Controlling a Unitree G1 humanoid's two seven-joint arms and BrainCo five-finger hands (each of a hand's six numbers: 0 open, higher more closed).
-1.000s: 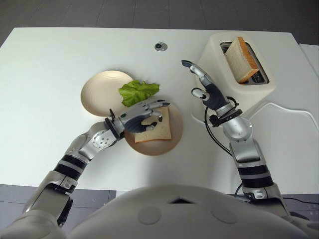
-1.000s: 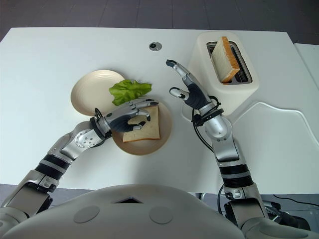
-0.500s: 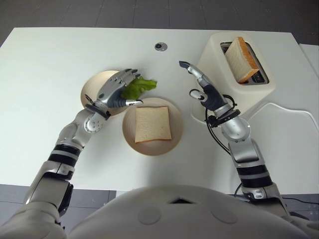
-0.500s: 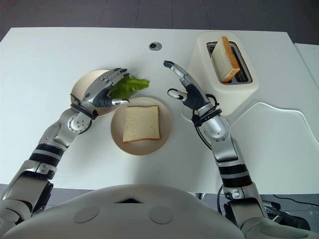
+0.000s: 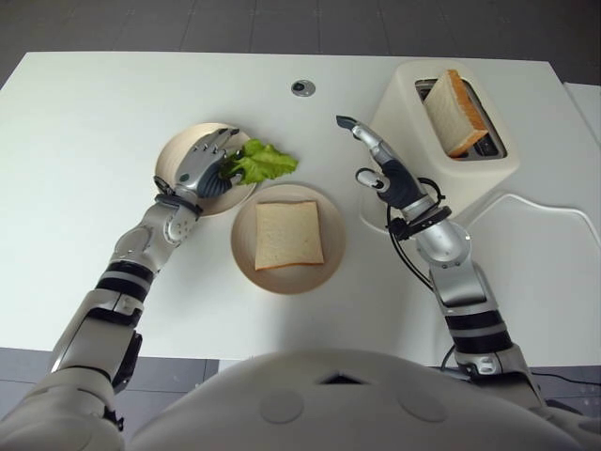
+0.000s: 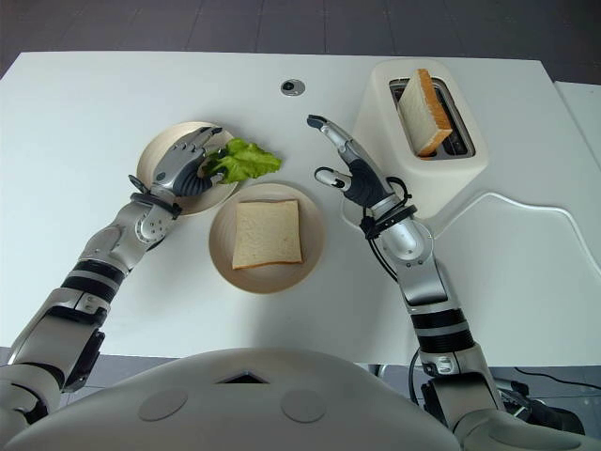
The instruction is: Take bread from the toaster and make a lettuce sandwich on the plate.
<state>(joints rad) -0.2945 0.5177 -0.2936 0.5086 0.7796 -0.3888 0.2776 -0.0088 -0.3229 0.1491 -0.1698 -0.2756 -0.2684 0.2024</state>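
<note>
A slice of bread point(image 5: 288, 235) lies flat on the tan plate point(image 5: 333, 240) in the middle of the white table. A green lettuce leaf point(image 5: 265, 162) rests on the right rim of a smaller tan plate point(image 6: 150, 155). My left hand point(image 5: 202, 164) hovers over that small plate, open, with the leaf's left end between its fingers and thumb. A second slice point(image 5: 455, 113) stands in the slot of the white toaster point(image 5: 404, 103) at the back right. My right hand point(image 5: 380, 167) is raised just left of the toaster, open and holding nothing.
A round metal fitting point(image 5: 302, 88) sits in the table near the far edge. A black cable point(image 5: 399, 240) loops from my right wrist along the arm. The toaster's white cord point(image 5: 535, 202) runs along the table's right side.
My left hand has moved from over the bread slice on the plate forward and left to the lettuce's left end. The right hand has barely shifted.
</note>
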